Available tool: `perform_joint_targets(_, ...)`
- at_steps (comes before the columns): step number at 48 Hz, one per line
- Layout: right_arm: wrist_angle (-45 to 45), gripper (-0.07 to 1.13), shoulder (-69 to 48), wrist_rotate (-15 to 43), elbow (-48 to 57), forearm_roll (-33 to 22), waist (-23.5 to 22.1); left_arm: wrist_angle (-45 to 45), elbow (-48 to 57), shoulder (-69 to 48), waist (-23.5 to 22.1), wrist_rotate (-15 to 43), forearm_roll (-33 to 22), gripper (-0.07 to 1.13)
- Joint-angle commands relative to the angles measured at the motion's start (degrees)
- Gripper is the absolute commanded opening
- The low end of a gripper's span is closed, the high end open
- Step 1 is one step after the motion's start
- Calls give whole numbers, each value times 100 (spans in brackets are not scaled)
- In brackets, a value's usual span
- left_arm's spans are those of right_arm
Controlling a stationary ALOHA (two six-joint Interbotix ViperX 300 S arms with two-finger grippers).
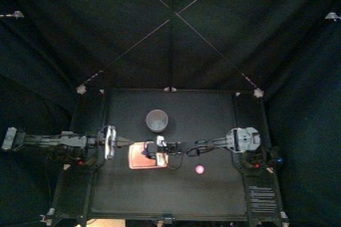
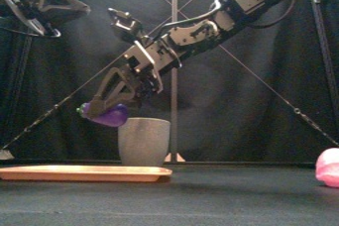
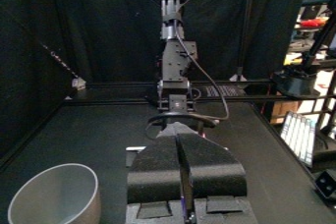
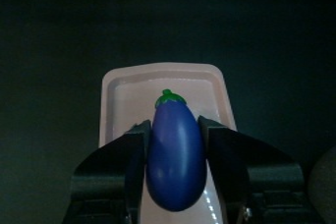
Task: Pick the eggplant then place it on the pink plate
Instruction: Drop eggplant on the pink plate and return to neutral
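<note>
The purple eggplant point(image 4: 174, 154) with a green stem is gripped lengthwise by my right gripper point(image 4: 175, 135), which is shut on it. In the front view the eggplant point(image 2: 103, 114) hangs well above the right half of the flat pink plate point(image 2: 82, 172). The right wrist view shows the plate point(image 4: 132, 92) directly below the eggplant. From above, the right gripper point(image 1: 163, 150) is over the plate point(image 1: 139, 158). My left gripper point(image 3: 186, 154) rests shut and empty at the table's left point(image 1: 115, 136), beside the plate.
A tall grey speckled cup point(image 2: 143, 141) stands just behind the plate point(image 1: 158, 120) and close to the left gripper point(image 3: 53, 195). A small pink toy point(image 2: 328, 167) lies on the table to the right point(image 1: 201, 168).
</note>
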Motion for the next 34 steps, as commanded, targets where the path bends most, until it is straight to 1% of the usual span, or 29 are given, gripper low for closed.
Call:
perform_joint_targets(1, 18, 78, -123, -9, -211, 44, -26, -26, -70, 18, 9, 0, 18, -4)
perform_joint_targets(4, 26, 84, -132, -9, -202, 18, -26, -26, -70, 18, 0, 0, 18, -4)
perform_joint_targets(7, 35, 88, -158, -9, -193, 0, -18, -26, -70, 18, 9, 0, 18, -4)
perform_joint_targets(15, 0, 88, -343, -9, -70, 0, -44, -26, -70, 18, 0, 0, 18, -4)
perform_joint_targets(20, 0, 88, -615, -18, 88, -26, -149, -26, -70, 18, 9, 0, 18, -4)
perform_joint_targets(26, -141, 88, -1213, -9, 483, -62, -299, -26, -70, 9, 0, 0, 18, -4)
perform_joint_targets(34, -677, 88, -2101, -9, 1230, -44, -325, -26, -70, 9, 0, 0, 18, -4)
